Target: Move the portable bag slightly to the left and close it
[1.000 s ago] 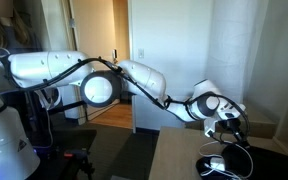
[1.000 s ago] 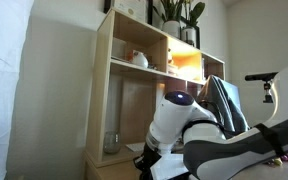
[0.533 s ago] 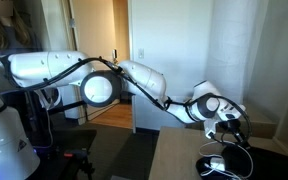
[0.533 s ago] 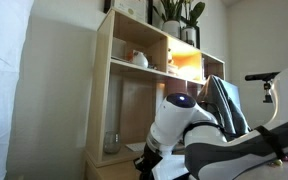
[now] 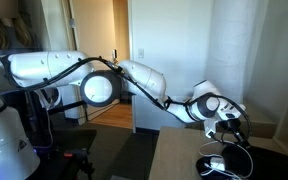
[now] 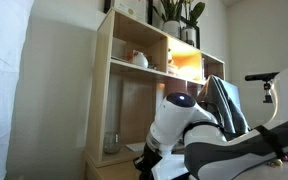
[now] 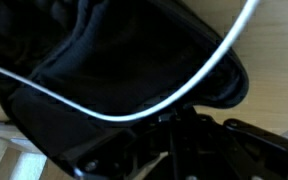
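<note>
End effector (image 5: pixel 228 130) hangs unmoved over the portable bag (image 7: pixel 124 70).

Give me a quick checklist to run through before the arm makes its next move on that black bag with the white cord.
1. The gripper is over the portable bag: ok.
2. Bag resting on the table: ok.
3. The white cord clear of the bag: not ok, it crosses the bag and might snag.
4. Bag open or closed: cannot tell.
5. Jaws open or shut: nearly shut.
</note>
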Robot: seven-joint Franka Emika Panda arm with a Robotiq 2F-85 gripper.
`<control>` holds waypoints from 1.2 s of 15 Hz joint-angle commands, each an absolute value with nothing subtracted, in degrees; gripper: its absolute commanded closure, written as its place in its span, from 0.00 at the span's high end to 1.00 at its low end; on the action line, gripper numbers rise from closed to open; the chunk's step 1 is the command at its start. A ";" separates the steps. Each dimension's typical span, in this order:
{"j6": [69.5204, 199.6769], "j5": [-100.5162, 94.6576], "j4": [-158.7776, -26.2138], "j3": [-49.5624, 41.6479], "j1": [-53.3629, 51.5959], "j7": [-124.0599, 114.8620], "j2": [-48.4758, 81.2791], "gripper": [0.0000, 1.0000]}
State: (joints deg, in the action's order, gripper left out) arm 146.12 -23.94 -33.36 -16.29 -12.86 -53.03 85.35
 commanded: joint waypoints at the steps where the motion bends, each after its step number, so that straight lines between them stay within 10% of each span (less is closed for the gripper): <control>1: 146.23 -23.43 -32.79 -17.42 -14.12 -52.20 85.33 0.01; 18: 159.96 -24.03 -41.66 -1.40 -10.30 -37.99 77.39 0.01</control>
State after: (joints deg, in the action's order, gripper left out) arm 156.61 -23.78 -35.42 -3.66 -11.35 -40.72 82.01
